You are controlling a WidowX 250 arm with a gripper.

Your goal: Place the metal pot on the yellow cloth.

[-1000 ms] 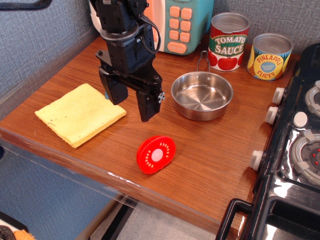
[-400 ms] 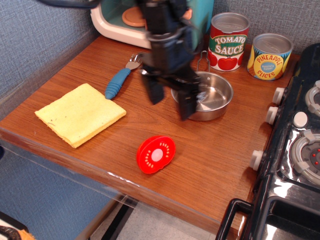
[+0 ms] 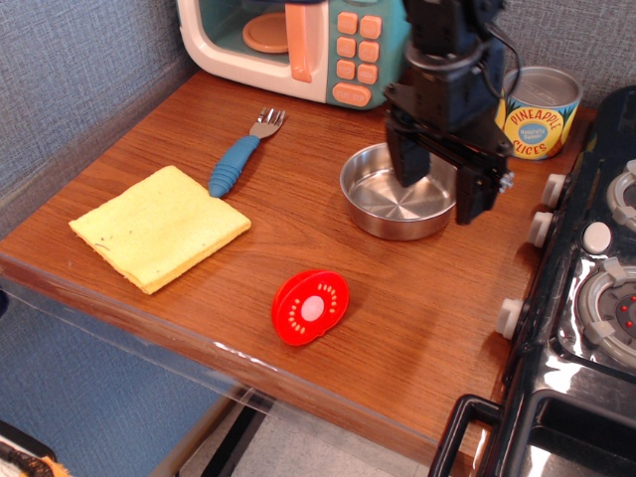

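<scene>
The metal pot point(image 3: 383, 204), a shallow shiny steel pan, sits on the wooden counter right of centre; its wire handle is hidden behind the arm. My gripper point(image 3: 438, 192) hangs over the pot's right side with its two black fingers spread apart, one over the pan's inside and one near the right rim. It is open and holds nothing. The yellow cloth point(image 3: 159, 226) lies flat near the counter's front left, well away from the pot.
A red tomato slice toy point(image 3: 311, 306) lies in front of the pot. A blue-handled fork point(image 3: 238, 159) lies between cloth and pot. A toy microwave point(image 3: 298, 45) and a pineapple can point(image 3: 538, 111) stand at the back. A stove point(image 3: 596, 278) borders the right.
My gripper has moved right, from beside the cloth, across the counter, to over the pot's right side. The fork and microwave, partly hidden before, now show more fully. Pot and cloth have not moved.
</scene>
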